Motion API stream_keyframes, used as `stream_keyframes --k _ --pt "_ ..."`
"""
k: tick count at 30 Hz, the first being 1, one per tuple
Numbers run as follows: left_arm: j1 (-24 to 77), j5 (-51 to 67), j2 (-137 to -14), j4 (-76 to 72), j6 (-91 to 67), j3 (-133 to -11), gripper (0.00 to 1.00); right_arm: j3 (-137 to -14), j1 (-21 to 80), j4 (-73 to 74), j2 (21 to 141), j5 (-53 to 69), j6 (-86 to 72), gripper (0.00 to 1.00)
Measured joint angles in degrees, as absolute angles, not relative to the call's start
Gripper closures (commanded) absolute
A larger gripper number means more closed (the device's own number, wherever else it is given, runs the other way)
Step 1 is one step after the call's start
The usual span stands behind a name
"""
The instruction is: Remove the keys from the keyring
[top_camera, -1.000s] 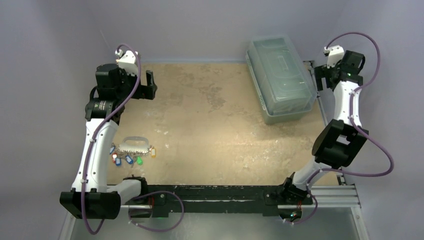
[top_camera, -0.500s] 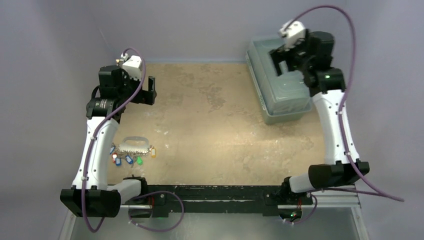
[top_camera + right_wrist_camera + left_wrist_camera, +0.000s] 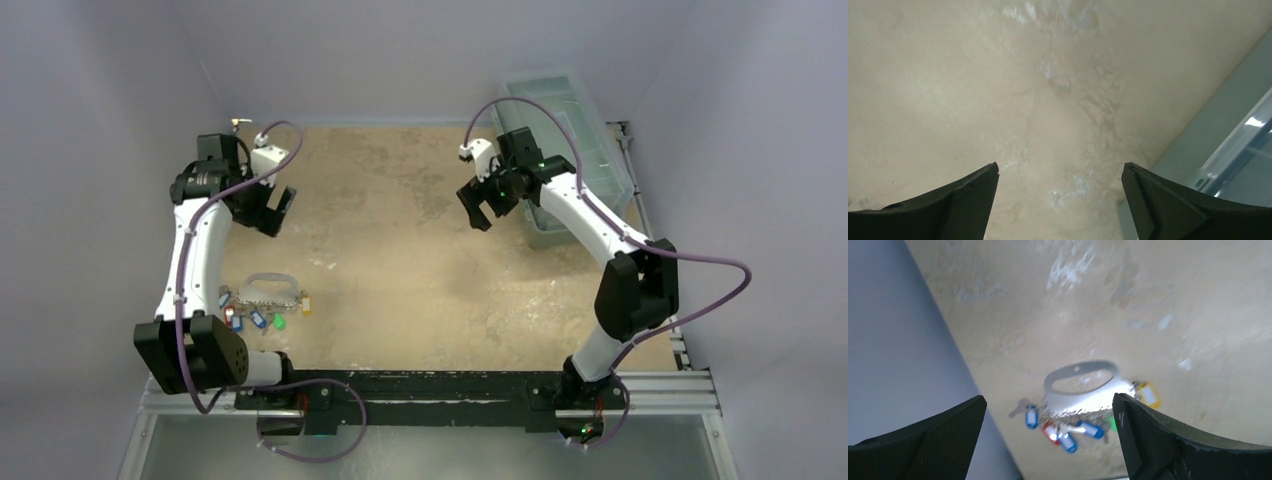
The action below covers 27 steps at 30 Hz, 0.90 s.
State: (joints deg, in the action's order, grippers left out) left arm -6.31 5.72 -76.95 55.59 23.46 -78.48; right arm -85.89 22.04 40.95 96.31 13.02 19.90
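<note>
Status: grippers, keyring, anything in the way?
Left gripper open, empty. Right gripper open, empty. Keys on keyring, flat on table, untouched. Nothing lying over them.

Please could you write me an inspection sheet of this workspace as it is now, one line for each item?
Surface: tan tabletop, mottled with pale stains.
Job's things: keyring lies flat near the left edge; keys with coloured tags are bunched along its base, apparently attached.
Clutter: clear lidded plastic box at the far right corner.
Grippers: left gripper open, above the table beyond the keyring; right gripper open, beside the box; both hold nothing.
Cables: purple cables loop along both arms, away from the keys.
Surroundings: plain grey walls; metal rails and a black strip along the front, a metal rod by the right wall, a small fitting at the back left corner.
</note>
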Motion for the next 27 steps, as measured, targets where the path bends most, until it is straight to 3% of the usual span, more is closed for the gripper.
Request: stream_keyframes --k 9,19,24,27 --pt "-18.5 -1.1 -79.8 60.3 49.2 -66.6 0.01 -80.0 18.5 41.3 95.0 11.5 21.1 0.01" --pt "-21.0 -7.8 -80.6 52.8 63.7 -47.0 0.01 -79.2 9.6 41.9 94.4 12.0 24.1 0.01" --pt "-20.4 -6.1 -85.0 49.5 66.0 -43.7 0.15 -79.2 8.7 43.6 91.9 13.7 24.7 0.01" --pt "-16.5 -6.1 -87.2 48.9 65.1 -44.0 0.16 -79.2 8.7 44.3 89.4 17.3 24.4 0.01"
